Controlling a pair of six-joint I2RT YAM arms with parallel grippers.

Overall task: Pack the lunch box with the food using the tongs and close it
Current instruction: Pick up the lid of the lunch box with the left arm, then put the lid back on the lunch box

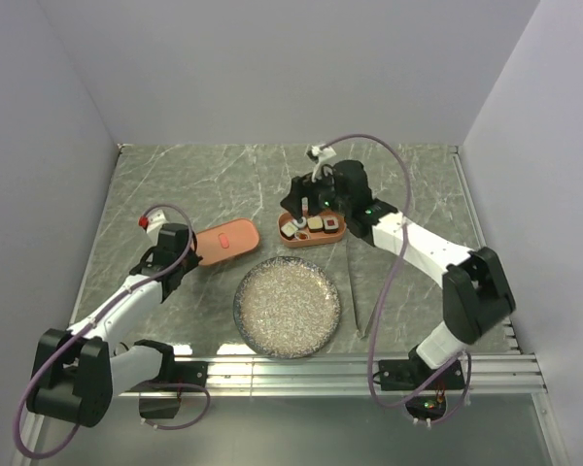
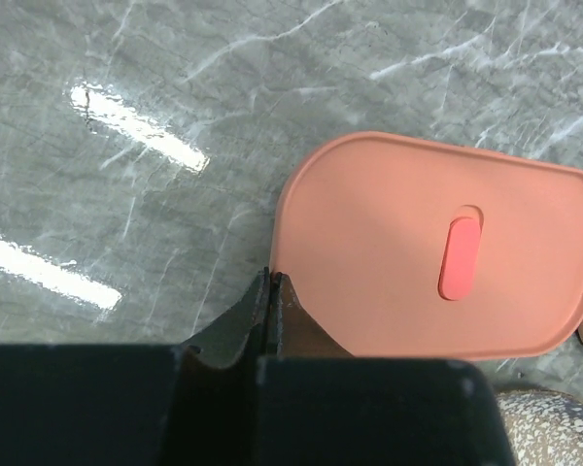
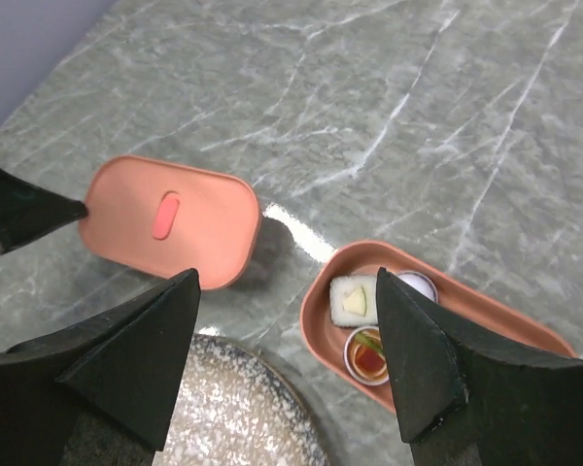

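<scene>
The salmon lunch box (image 1: 312, 239) (image 3: 321, 330) stands behind the plate, holding several food pieces (image 1: 307, 225), among them a white rice square (image 3: 355, 301) and a red-topped round (image 3: 367, 355). Its flat lid (image 1: 223, 243) (image 2: 408, 243) (image 3: 170, 218) is held up off the table to its left. My left gripper (image 1: 180, 258) (image 2: 272, 279) is shut with its tips pinching the lid's left edge. Above the box's left end, my right gripper (image 1: 314, 200) (image 3: 289, 277) hangs open, holding nothing. The tongs (image 1: 354, 286) lie loose on the table right of the plate.
A round speckled grey plate (image 1: 287, 308) (image 3: 233, 417) with no food on it sits in front of the lid and box. Grey walls close in the table on the left, back and right. A metal rail (image 1: 369, 367) runs along the near edge.
</scene>
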